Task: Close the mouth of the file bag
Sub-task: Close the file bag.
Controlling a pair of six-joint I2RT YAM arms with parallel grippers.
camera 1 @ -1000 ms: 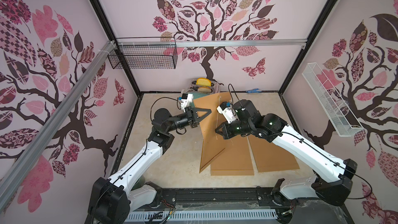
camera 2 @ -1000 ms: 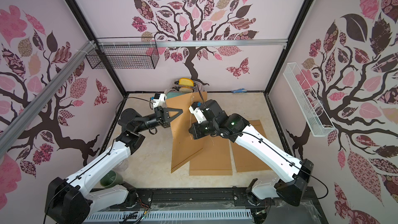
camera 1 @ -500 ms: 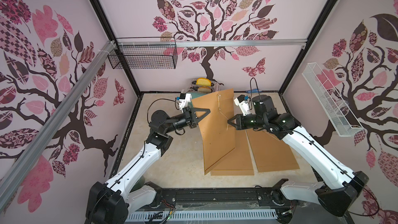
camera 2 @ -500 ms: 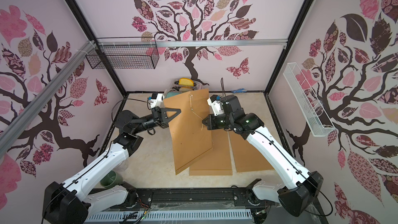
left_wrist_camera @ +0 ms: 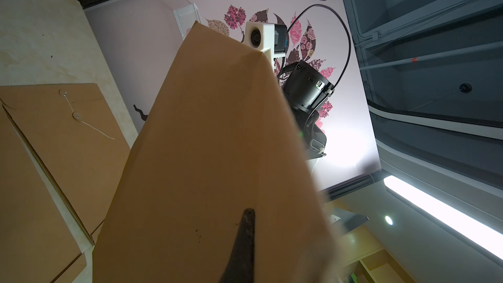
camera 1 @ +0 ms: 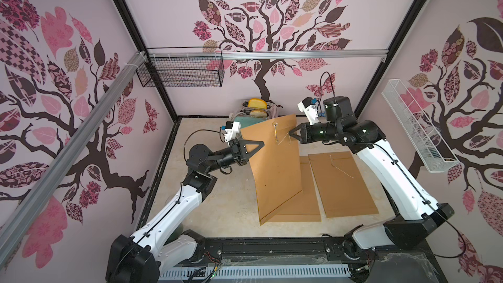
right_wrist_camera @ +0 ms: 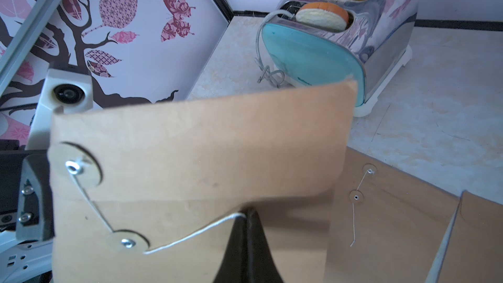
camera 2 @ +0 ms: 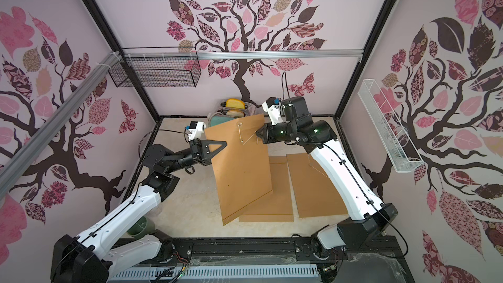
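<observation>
The file bag point(camera 1: 275, 164) is a brown paper envelope held up off the table, tilted, its flap folded down over the mouth. My left gripper point(camera 1: 261, 142) is shut on the bag's left edge; in the left wrist view one dark finger point(left_wrist_camera: 245, 240) lies across the bag point(left_wrist_camera: 217, 145). A white string point(right_wrist_camera: 190, 236) runs from the flap's disc point(right_wrist_camera: 73, 167) round the lower disc point(right_wrist_camera: 126, 242) to my right gripper point(right_wrist_camera: 246, 212), which is shut on it. In both top views the right gripper point(camera 2: 257, 133) sits just right of the bag point(camera 2: 239, 170).
Two more brown envelopes point(camera 1: 343, 183) point(camera 1: 296, 205) lie flat on the table under and right of the held bag. A toaster point(camera 1: 255, 111) with bread stands at the back wall. A black wire basket point(camera 1: 179, 70) and a white one point(camera 1: 416, 129) hang on the walls.
My right gripper has moved back and to the right, off the front of the bag, drawing the string out. The bag has turned a little more toward the top views.
</observation>
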